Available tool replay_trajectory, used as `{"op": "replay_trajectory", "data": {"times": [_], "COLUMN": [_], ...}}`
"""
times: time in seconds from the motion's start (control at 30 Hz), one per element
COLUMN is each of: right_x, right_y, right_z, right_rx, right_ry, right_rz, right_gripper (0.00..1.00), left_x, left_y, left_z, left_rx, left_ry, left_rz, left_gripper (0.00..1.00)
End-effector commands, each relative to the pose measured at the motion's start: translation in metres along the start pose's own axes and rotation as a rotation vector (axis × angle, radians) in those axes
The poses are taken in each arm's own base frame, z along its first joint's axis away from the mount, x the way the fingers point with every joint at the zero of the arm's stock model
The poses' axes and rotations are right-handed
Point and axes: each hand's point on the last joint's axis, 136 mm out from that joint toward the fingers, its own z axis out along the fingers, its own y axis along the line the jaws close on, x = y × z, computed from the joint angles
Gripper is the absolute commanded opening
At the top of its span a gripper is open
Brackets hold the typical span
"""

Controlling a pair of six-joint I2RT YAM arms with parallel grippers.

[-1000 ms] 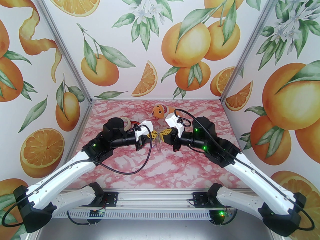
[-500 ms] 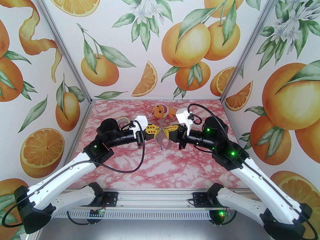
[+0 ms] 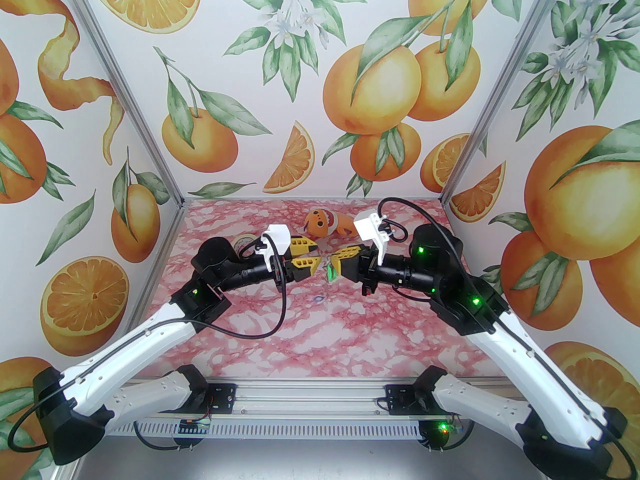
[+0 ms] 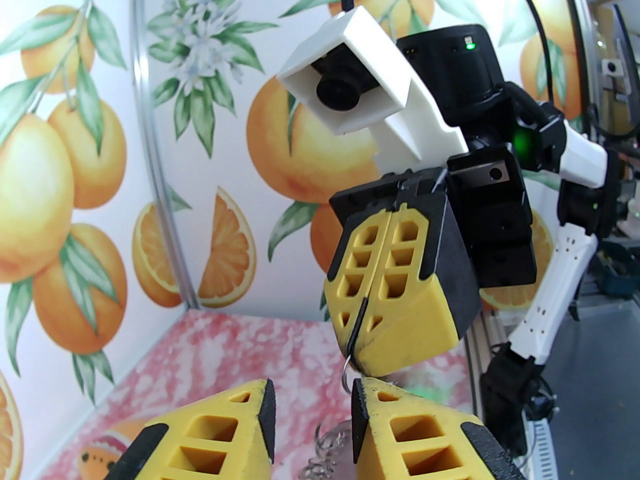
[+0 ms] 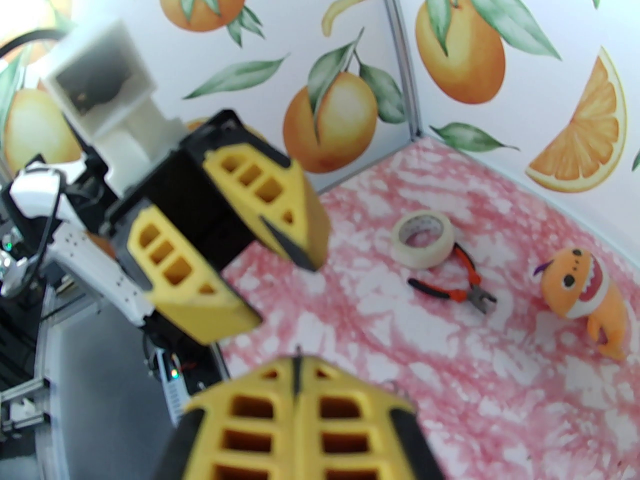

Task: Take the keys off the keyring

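Observation:
My right gripper (image 3: 334, 260) hangs above the middle of the table, shut on the thin silver keyring (image 4: 358, 325). Part of the keyring shows below the fingers. The bright green key (image 3: 330, 272) dangles below it. My left gripper (image 3: 318, 253) faces it from the left, a short gap away, open and holding nothing. A tiny bluish piece (image 3: 318, 298) lies on the table under the gap; I cannot tell whether it is the blue key.
A roll of beige tape (image 5: 422, 238) and red-handled pliers (image 5: 450, 288) lie at the back left. An orange plush toy (image 3: 322, 220) sits at the back centre. Printed walls close in three sides of the pink marbled table (image 3: 350, 338).
My left gripper has opened, let go of the keyring and drawn back to the left. The right gripper has pulled a little right with the keyring. A small bluish piece now lies on the table.

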Motion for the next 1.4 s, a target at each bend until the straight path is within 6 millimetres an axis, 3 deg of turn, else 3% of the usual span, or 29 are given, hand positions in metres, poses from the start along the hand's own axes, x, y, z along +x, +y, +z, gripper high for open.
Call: {"op": "replay_trajectory", "data": {"times": [0.0, 0.17, 0.3, 0.87, 1.37], "right_x": [-0.001, -0.002, -0.006, -0.014, -0.011], "right_y": [0.0, -0.005, -0.005, -0.02, -0.005], "right_z": [-0.007, -0.004, -0.002, 0.001, 0.002], "right_rx": [0.035, 0.058, 0.062, 0.163, 0.064], "right_ry": [0.028, 0.057, 0.044, 0.004, -0.033], "right_rz": [-0.039, -0.041, -0.029, 0.059, 0.112], "right_gripper": [0.0, 0.0, 0.0, 0.0, 0.0], "left_x": [0.001, 0.014, 0.023, 0.032, 0.026], "left_y": [0.004, -0.009, -0.008, -0.019, -0.018], "left_z": [-0.009, 0.0, 0.01, 0.017, 0.025], "left_rx": [-0.042, 0.061, 0.048, -0.072, -0.089], "left_ry": [0.087, 0.203, 0.222, 0.174, 0.059], "left_rz": [0.0, -0.108, -0.137, -0.031, 0.123], "left_gripper": [0.35, 0.4, 0.39, 0.47, 0.36]}}
